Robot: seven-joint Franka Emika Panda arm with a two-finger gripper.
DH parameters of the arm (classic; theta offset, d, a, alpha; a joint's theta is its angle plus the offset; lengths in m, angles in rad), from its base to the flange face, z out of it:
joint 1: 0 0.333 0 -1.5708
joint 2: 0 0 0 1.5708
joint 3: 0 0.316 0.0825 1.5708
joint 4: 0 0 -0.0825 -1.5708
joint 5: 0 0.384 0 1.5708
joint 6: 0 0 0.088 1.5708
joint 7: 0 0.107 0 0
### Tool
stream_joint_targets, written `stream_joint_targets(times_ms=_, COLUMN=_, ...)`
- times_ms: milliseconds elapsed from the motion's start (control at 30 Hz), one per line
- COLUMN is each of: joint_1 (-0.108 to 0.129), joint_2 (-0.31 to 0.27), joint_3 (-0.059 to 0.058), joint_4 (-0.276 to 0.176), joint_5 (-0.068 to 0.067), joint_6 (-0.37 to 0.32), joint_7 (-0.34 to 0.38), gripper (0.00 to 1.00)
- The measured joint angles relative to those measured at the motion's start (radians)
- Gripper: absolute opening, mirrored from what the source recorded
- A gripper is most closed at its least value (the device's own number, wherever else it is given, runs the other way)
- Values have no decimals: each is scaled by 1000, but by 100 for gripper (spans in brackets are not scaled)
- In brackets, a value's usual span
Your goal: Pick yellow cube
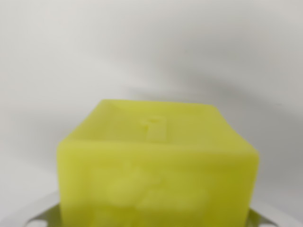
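The yellow cube fills the lower middle of the wrist view, very near the camera and slightly blurred. Its top face carries a small raised mark, and its front face has faint embossed shapes. Pale grey parts of my gripper show only at the bottom edge. One finger lies against the cube's left side and the other finger against its right side. The cube sits between them, and the gripper looks shut on it. The fingertips and the cube's underside are hidden.
Behind the cube lies a plain white-grey surface with a soft, dark shadow band running across to the wrist view's right. Nothing else shows.
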Motion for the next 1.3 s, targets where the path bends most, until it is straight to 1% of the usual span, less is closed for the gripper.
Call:
stream_joint_targets(times_ms=667, joint_1=-2, joint_2=-156, joint_3=0, joint_4=-20, joint_5=-8, joint_6=-136, joint_7=6, gripper=0)
stream_joint_targets(times_ms=1300, joint_1=-3, joint_2=-292, joint_3=0, joint_4=-18, joint_5=-12, joint_6=-275, joint_7=9, gripper=0)
